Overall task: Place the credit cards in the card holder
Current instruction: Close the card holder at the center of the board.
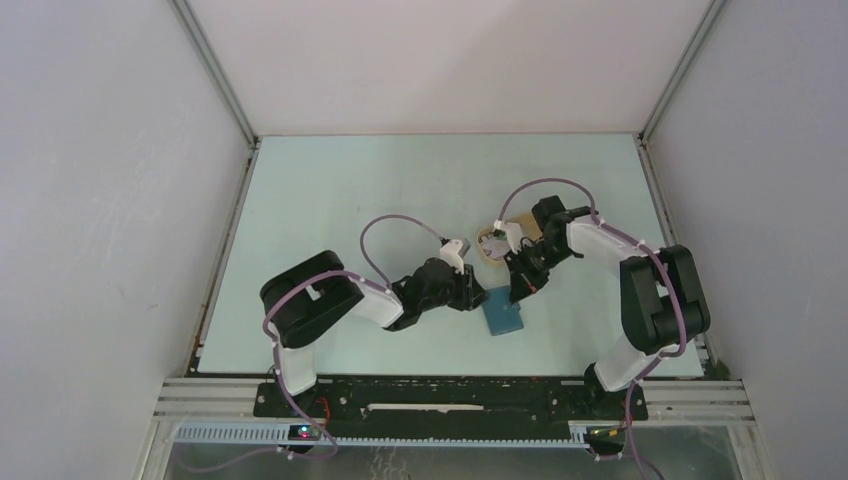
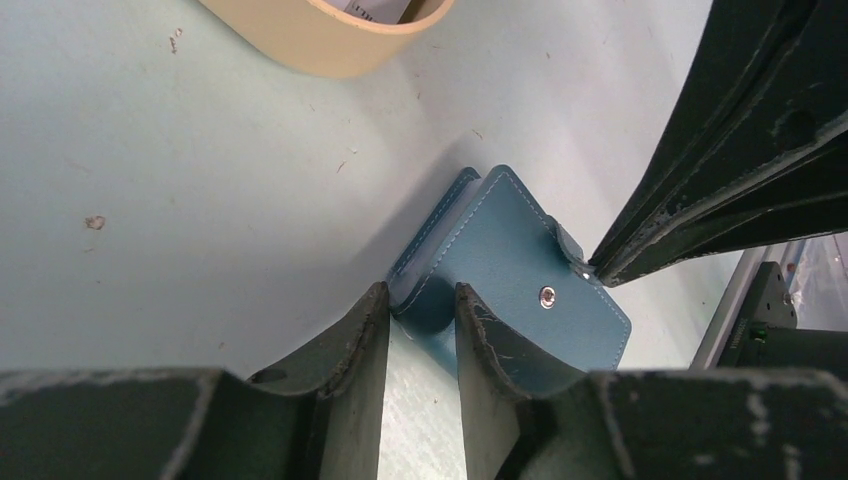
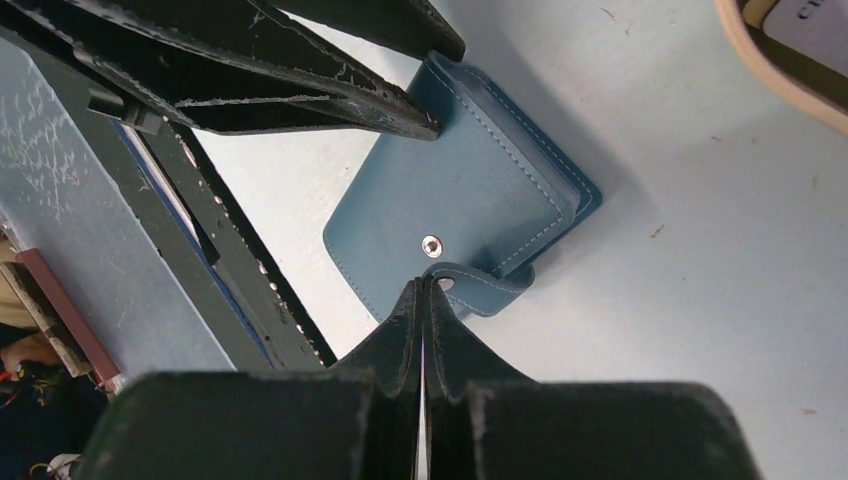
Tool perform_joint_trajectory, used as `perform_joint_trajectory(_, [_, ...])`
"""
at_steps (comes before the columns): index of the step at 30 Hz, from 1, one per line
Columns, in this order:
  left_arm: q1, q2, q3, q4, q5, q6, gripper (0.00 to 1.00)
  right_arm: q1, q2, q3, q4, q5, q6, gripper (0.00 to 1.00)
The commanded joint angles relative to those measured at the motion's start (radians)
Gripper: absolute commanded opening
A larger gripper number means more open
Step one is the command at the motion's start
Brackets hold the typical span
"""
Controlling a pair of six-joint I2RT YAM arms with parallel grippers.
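Pressed together, right end effector (image 3: 421, 288) touches card holder (image 3: 470, 190) flap edge; left end effector (image 2: 420, 290) pinches its corner.

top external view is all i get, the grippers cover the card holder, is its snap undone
Observer: Yes. The right wrist view shows the strap tab lifted off the bare stud on the card holder.
Operator: right gripper holding that tab
Observer: The right gripper is shut, tips at the tab; a pinch can't be confirmed.
Operator: and the left
Observer: The left gripper straddles one corner of the card holder, both fingers seeming to touch it.
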Motion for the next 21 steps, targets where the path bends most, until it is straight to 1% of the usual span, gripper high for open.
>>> perform_joint_trajectory(1, [-0.020, -0.032, -0.038, 0.032, 0.002, -0.017, 0.34, 0.025, 0.021, 0.040, -0.012, -0.007, -0.020, 0.00])
perform_joint_trajectory(21, [-0.028, -0.057, -0.062, 0.058, -0.010, -0.025, 0.34, 0.093, 0.054, 0.051, -0.026, 0.012, -0.026, 0.00])
